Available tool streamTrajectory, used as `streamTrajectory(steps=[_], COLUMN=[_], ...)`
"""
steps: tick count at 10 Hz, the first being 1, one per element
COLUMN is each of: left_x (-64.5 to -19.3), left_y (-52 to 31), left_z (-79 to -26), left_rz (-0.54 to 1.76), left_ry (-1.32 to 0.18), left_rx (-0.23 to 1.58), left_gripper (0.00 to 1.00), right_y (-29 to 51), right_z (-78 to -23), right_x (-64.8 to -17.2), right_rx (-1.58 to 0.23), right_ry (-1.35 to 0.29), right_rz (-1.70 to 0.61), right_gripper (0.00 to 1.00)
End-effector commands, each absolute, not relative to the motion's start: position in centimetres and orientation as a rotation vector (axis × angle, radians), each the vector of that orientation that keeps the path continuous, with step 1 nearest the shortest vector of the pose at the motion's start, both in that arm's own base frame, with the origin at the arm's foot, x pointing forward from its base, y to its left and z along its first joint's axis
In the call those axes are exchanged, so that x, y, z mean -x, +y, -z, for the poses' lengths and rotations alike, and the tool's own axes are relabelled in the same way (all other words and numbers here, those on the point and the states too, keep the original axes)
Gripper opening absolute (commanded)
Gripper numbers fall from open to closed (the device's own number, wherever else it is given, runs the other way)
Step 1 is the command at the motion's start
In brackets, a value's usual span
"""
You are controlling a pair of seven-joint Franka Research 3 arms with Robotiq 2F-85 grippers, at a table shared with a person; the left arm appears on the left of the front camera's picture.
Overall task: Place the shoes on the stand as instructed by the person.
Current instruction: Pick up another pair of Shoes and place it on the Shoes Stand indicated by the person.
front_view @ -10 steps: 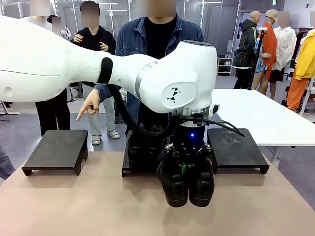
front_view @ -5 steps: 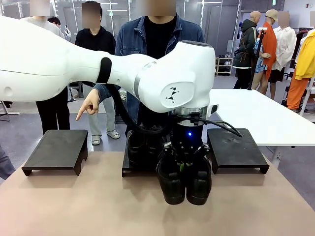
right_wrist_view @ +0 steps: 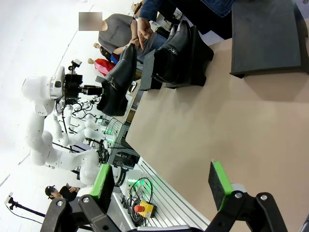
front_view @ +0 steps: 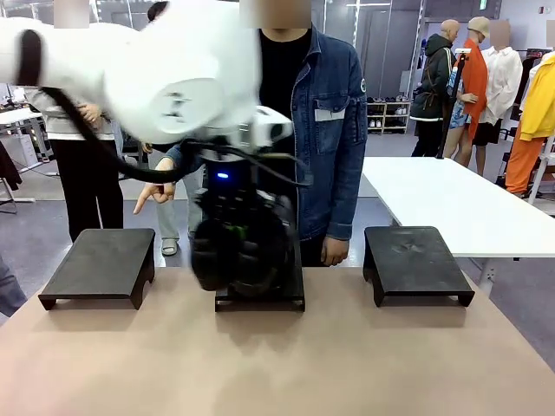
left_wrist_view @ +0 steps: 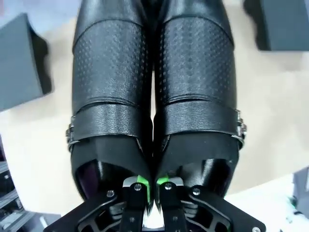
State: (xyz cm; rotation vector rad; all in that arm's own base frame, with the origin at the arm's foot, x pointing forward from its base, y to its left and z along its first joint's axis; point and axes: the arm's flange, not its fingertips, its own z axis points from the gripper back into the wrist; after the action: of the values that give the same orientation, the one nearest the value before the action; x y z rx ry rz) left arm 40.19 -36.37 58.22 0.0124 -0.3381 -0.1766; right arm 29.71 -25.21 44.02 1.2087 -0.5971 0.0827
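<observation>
Three black stands point(front_view: 102, 263) sit on the desk point(front_view: 277, 364). The left claw point(left_wrist_view: 150, 189) is clamped on one pair of shoes point(left_wrist_view: 154, 92), held above the desk; another pair point(right_wrist_view: 181, 55) rests on the middle stand. The right claw point(right_wrist_view: 161, 183) is apart.

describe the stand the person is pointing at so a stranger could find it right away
Three low black rectangular stands sit in a row along the far edge of the tan table. The pointed-at stand is the one at the robot's left end, just below the extended finger of the person's hand. Unlike the middle stand, it carries no shoes.
</observation>
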Motion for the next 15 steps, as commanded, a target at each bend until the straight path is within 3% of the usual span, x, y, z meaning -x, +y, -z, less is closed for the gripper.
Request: streamTrajectory(steps=[1,7,15], left_x=[-41.1,-48.9,-54.8], left_y=[-29.0,-9.2,-1.7], left_z=[-57.1,-55.9,-49.7], left_rz=[0.147,0.113,0.069], left_ry=[-0.401,-0.502,-0.494], left_rx=[0.033,0.072,-0.007], left_gripper=[0.07,0.07,0.07], right_y=[-25.2,-25.2,-25.2], right_z=[-44.2,-44.2,-44.2], right_x=[-29.6,-29.6,-29.6], right_rx=[-1.213,-1.213,-1.213], right_ry=[-0.605,-0.605,-0.605], right_rz=[-0.086,-0.086,-0.086], right_gripper=[1.00,1.00,1.00])
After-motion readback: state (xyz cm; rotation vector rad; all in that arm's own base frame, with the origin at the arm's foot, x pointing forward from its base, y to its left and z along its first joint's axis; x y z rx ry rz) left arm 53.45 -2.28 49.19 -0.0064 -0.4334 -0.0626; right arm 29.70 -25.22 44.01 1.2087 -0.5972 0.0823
